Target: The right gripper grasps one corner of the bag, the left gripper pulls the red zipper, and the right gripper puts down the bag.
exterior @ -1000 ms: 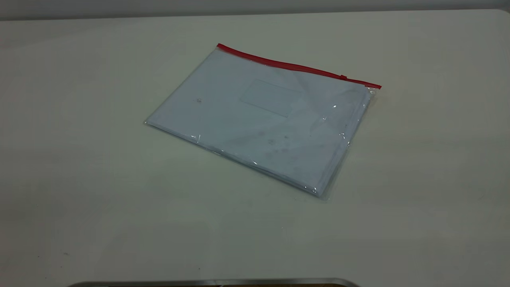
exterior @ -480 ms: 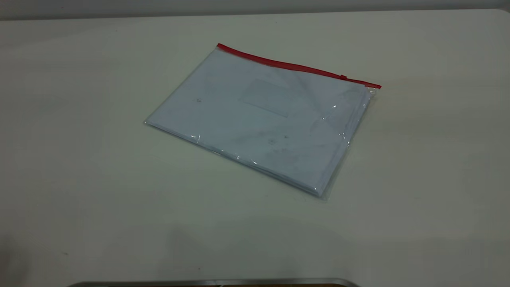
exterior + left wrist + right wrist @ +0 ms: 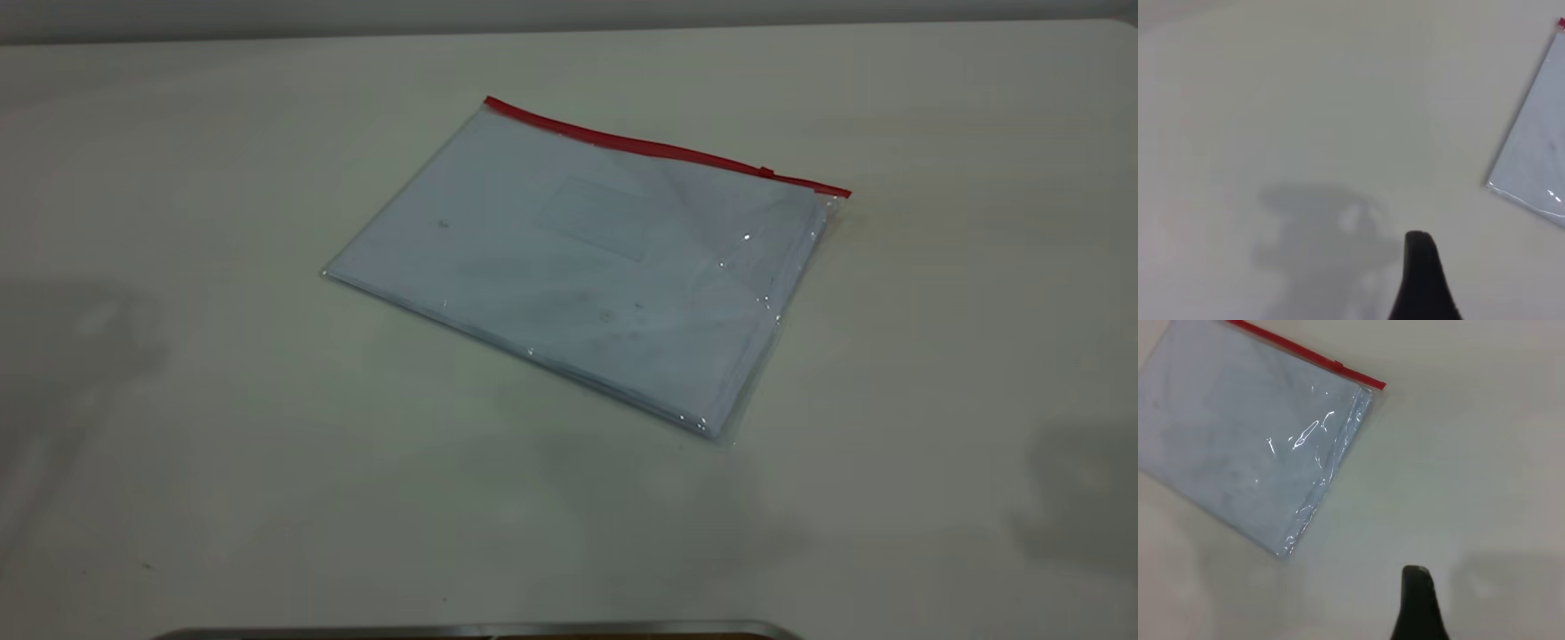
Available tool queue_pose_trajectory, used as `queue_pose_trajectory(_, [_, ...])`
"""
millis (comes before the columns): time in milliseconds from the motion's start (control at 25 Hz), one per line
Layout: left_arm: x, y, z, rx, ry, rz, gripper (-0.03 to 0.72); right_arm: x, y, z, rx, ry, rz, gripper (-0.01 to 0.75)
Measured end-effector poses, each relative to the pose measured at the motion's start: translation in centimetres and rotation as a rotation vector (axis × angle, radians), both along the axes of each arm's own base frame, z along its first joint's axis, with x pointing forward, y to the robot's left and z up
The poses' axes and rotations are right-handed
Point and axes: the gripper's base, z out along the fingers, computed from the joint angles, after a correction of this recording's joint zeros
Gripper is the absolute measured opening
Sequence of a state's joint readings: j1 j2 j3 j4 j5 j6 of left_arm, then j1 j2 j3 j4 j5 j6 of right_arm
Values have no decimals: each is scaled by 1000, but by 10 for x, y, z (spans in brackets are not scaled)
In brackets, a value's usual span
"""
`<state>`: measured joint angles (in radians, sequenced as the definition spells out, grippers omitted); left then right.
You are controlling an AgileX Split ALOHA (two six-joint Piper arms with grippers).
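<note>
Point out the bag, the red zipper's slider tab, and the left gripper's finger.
bag (image 3: 587,267): exterior view, middle of the clear face.
slider tab (image 3: 766,172): exterior view, small bump on the red zipper.
left gripper's finger (image 3: 1421,280): left wrist view, the one black finger showing.

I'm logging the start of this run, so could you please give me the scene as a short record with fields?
bag: large flat clear plastic pouch holding white sheets, lying flat on the pale table, untouched
zipper: thin red strip along the pouch's far edge, small red slider tab near its right end
left gripper: one black finger shows in the left wrist view, over bare table, apart from the pouch
right gripper: one black finger shows in the right wrist view, apart from the pouch
task stage: corner not yet grasped
</note>
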<state>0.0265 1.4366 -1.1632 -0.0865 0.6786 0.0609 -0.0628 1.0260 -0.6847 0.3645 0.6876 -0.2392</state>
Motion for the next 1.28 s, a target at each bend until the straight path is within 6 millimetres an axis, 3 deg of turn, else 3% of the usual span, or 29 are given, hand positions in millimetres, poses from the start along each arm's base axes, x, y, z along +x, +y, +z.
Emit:
queue_pose_trajectory(160, [34, -4, -29, -11, 35, -71, 590, 33, -3, -29, -33, 53, 35, 591])
queue_pose_trajectory(320, [56, -19, -56, -40, 62, -194, 590, 62, -5, -68, -13, 115, 16, 591])
queue_pose_trajectory(560, [70, -52, -93, -80, 128, -338, 590, 100, 4, -129, 10, 213, 73, 591])
queue_pose_trajectory(720, [73, -68, -112, -76, 168, -385, 590, 132, 17, -157, 88, 252, 181, 591])
queue_pose_trajectory(960, [73, -80, -119, -74, 187, -417, 590, 171, 34, -194, 245, 228, 331, 591])
queue_pose_trajectory(1280, [73, -81, -118, -75, 180, -415, 590, 199, 32, -244, 299, 235, 313, 591])
